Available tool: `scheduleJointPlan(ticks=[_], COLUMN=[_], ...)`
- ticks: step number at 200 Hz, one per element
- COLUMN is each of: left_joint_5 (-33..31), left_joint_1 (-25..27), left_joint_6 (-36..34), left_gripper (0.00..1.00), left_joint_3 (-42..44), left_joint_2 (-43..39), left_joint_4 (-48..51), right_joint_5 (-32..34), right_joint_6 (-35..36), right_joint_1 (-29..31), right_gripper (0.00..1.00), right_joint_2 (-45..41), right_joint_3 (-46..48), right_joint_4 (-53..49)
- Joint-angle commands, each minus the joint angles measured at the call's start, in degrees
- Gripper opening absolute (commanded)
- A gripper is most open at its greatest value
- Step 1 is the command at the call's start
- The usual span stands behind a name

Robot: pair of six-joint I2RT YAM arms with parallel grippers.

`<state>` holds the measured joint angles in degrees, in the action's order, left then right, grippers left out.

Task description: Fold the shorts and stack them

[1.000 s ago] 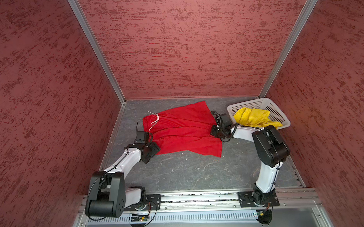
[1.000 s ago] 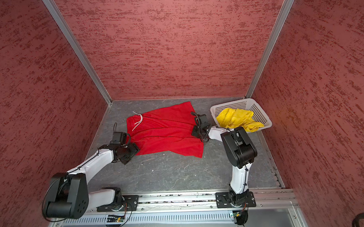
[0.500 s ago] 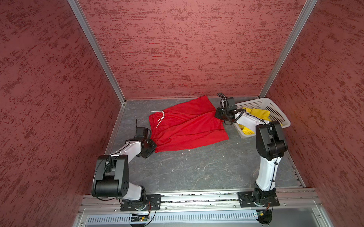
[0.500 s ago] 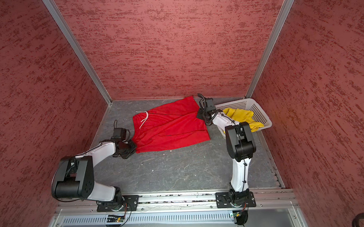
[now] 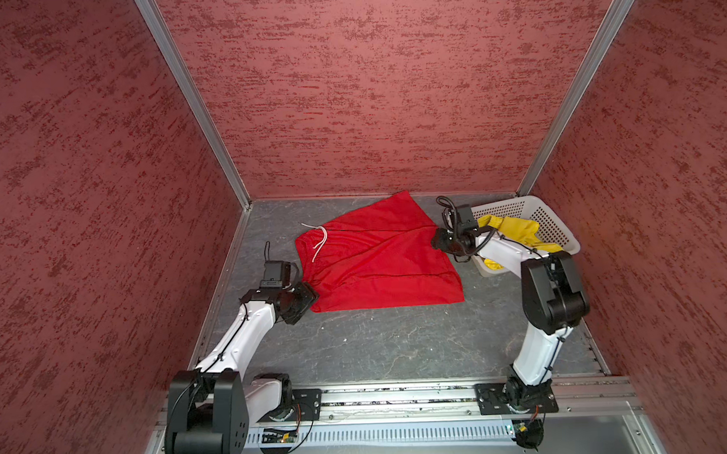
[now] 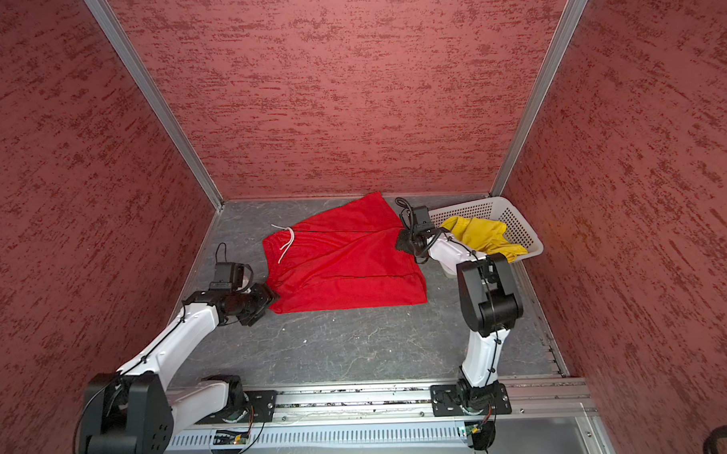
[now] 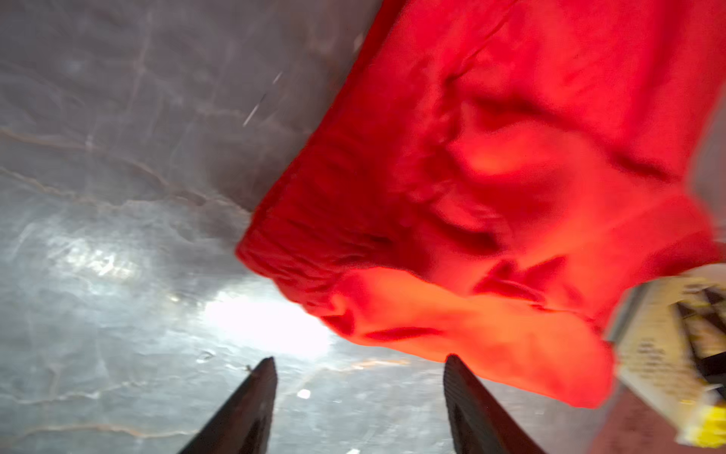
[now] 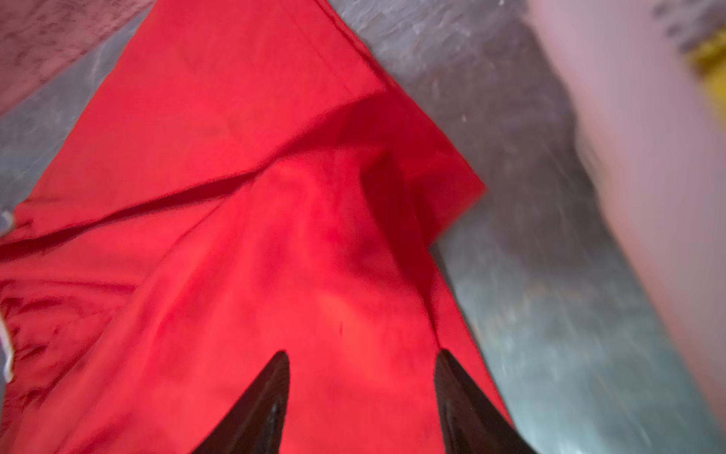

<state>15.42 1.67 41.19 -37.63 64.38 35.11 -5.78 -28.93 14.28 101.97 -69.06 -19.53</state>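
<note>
Left gripper (image 7: 360,357) gapes empty beside red shorts (image 5: 379,260); right gripper (image 8: 362,351) spread wide over them, gripping nothing.

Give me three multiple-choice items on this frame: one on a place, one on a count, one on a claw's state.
1. Where are the yellow shorts? A) in the white basket B) clamped in a claw C) against the back wall
2. How many pairs lie spread on the grey floor? A) none B) two C) one
3. The left claw is: A) shut on cloth B) open, empty C) shut, empty
Key: A, yellow cloth sits inside the basket's walls; C, only the red shorts lie there; B, its fingers stand apart with bare floor between.
</note>
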Motion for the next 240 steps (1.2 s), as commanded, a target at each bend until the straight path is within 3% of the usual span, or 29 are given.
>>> scheduleJointPlan(ticks=[1, 20, 88, 118, 130, 141, 148, 154, 162, 171, 232, 240], left_joint_5=[-0.1, 0.0, 6.8, 5.9, 6.7, 7.7, 8.1, 8.3, 8.5, 8.3, 7.8, 8.6], left_joint_1=[-0.9, -2.4, -4.0, -3.8, -4.4, -4.9, -5.2, -5.3, -5.3, -5.3, -7.6, -7.8], left_joint_6=[0.8, 0.4, 2.8, 2.3, 2.5, 2.6, 2.6, 2.6, 2.5, 2.4, -0.8, -0.8], left_gripper=[0.81, 0.87, 0.84, 0.84, 0.71, 0.56, 0.38, 0.24, 0.12, 0.01, 0.0, 0.0], left_joint_3=[-0.8, -0.2, -0.6, -1.0, -1.1, -1.4, -1.9, -2.2, -2.7, -2.9, -1.7, -0.9], left_joint_2=[-1.8, 0.1, 9.5, 11.8, 13.1, 14.3, 15.0, 15.4, 15.4, 14.9, 1.1, -1.2], left_joint_4=[-0.1, -2.4, -15.4, -17.5, -18.7, -19.5, -19.4, -19.2, -18.7, -17.7, -5.5, -4.2], right_joint_5=[0.1, 0.2, -0.6, -6.4, -10.4, -12.5, -13.0, -13.1, -12.7, -11.6, -2.8, -2.7], right_joint_6=[-1.8, -2.4, -4.3, -6.8, -8.6, -10.3, -10.9, -11.1, -10.9, -10.5, -7.9, -8.0], right_joint_1=[1.1, 1.5, 1.4, 0.0, -1.0, -1.9, -2.4, -2.7, -2.8, -2.9, -3.5, -3.6], right_gripper=[0.65, 0.68, 0.73, 0.7, 0.57, 0.28, 0.16, 0.09, 0.01, 0.0, 0.0, 0.05], right_joint_2=[-7.0, -9.7, -10.6, -9.2, -8.9, -9.0, -9.3, -9.7, -10.6, -11.9, -27.6, -29.0], right_joint_3=[5.9, 10.7, 18.5, 22.3, 24.2, 25.3, 25.7, 26.0, 26.1, 26.2, 30.2, 31.2], right_joint_4=[-0.3, -0.4, -0.1, 6.2, 11.0, 13.9, 14.9, 15.2, 15.0, 14.3, 8.3, 8.1])
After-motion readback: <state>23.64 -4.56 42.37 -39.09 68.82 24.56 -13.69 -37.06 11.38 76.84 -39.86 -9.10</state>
